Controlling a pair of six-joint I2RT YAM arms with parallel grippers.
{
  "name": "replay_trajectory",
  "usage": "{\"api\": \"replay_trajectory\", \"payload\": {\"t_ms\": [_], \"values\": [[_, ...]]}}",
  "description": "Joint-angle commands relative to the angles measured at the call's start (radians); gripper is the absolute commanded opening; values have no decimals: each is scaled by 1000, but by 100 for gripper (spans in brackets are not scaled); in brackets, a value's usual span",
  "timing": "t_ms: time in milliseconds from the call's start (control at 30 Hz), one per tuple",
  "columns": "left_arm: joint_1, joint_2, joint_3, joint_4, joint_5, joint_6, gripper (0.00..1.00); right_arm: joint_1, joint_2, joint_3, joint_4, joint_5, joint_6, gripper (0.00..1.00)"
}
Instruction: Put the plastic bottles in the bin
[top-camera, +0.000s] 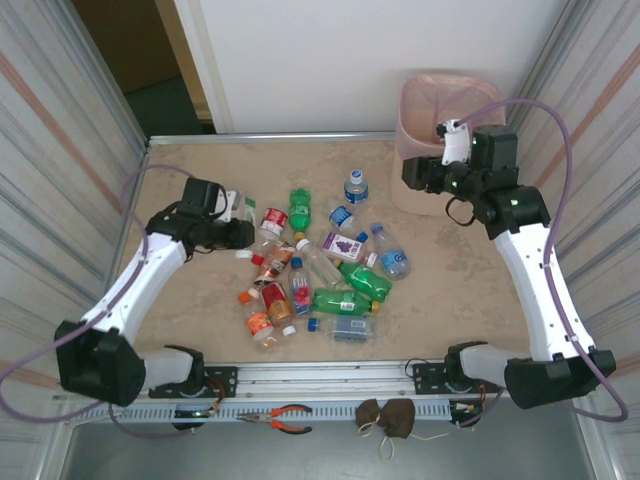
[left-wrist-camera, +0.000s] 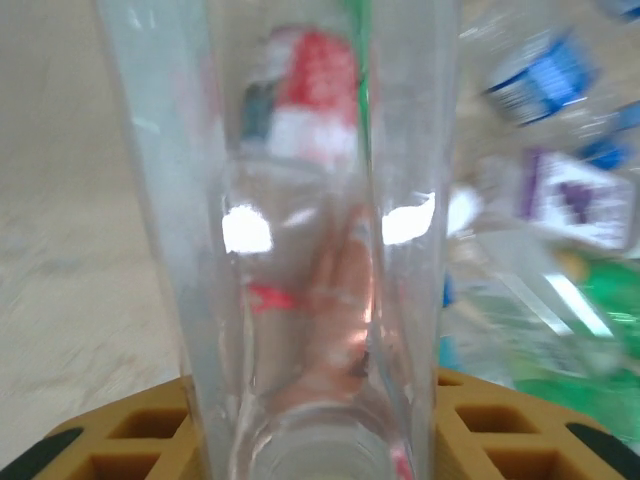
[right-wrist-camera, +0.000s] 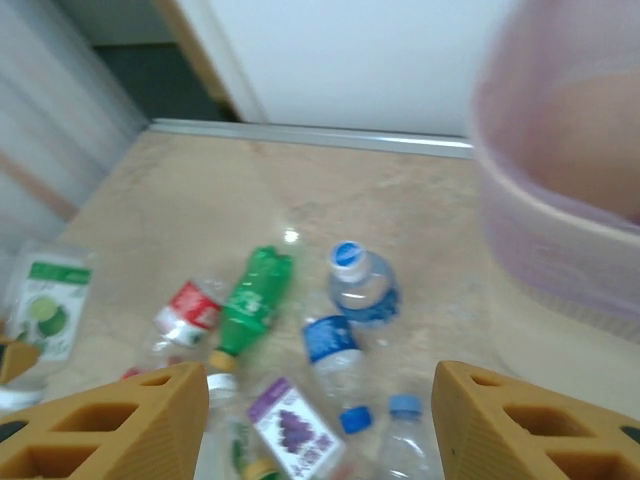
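Left hand (top-camera: 243, 234) | clamps clear bottle (left-wrist-camera: 300, 250) between fingers (left-wrist-camera: 130, 430) | bin (top-camera: 415, 100) well apart

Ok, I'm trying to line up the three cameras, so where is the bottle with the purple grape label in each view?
Top external: the purple-labelled bottle lies near the picture's centre.
Left wrist: right side, blurred.
Right wrist: bottom edge, left of centre.
Shared landmark: the blue-labelled bottle sits just above it in every picture.

plastic bottles (top-camera: 347, 300) left of bin (top-camera: 412, 128)
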Motion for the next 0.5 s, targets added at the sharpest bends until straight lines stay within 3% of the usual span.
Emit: {"api": "replay_trajectory", "payload": {"t_ms": [0, 200, 467], "values": [[1, -81, 31, 133, 224, 31, 42, 45, -57, -34, 160, -127, 78, 61], [-2, -160, -11, 448, 576, -23, 40, 114, -82, -61, 327, -240, 155, 63], [-20, -177, -25, 827, 789, -158, 40, 199, -28, -26, 527, -411, 267, 66]]}}
